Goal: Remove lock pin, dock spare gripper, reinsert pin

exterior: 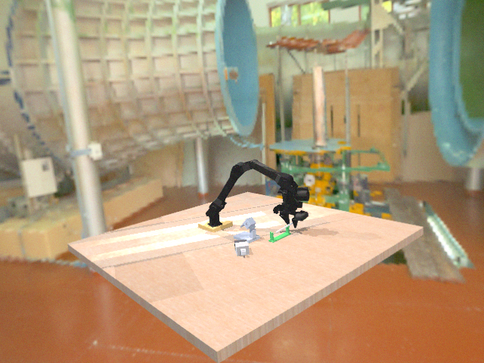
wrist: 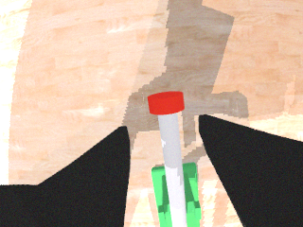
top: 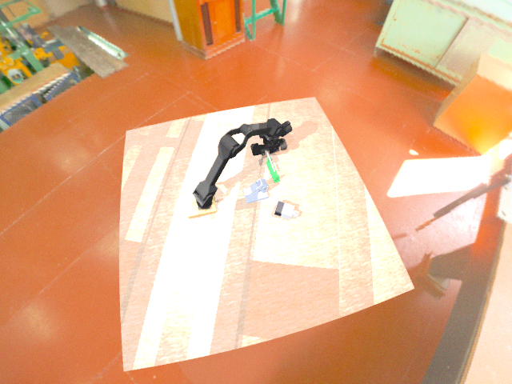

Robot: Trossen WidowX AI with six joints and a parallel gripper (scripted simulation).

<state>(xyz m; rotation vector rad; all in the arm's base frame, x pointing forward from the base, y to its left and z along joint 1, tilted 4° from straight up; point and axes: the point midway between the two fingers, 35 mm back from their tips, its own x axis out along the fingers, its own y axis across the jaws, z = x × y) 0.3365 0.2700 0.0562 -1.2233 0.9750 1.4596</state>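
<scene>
My gripper [top: 266, 151] [exterior: 291, 225] [wrist: 163, 128] is open, with a gap on each side of the lock pin. The pin [top: 268, 157] [exterior: 282, 228] [wrist: 170, 147] is a pale rod with a red head [wrist: 166, 103]. It lies along and over the green two-post rack [top: 276, 178] [exterior: 280, 237] [wrist: 157, 182]. Whether it sits fully in both posts is too small to tell. The grey-blue mount [top: 256, 197] [exterior: 245, 237] stands nearer the arm's base, with its tilted socket [top: 261, 184] [exterior: 249, 223] empty. The spare gripper [top: 288, 210] [exterior: 241, 249] lies apart on the table, pale with a dark end.
The arm's base stands on a yellow plate [top: 202, 212] [exterior: 225, 225] at the mount's far side from the rack. The wooden table [top: 289, 298] [exterior: 218, 312] bears everything. Strong light and shadow patches cross its top.
</scene>
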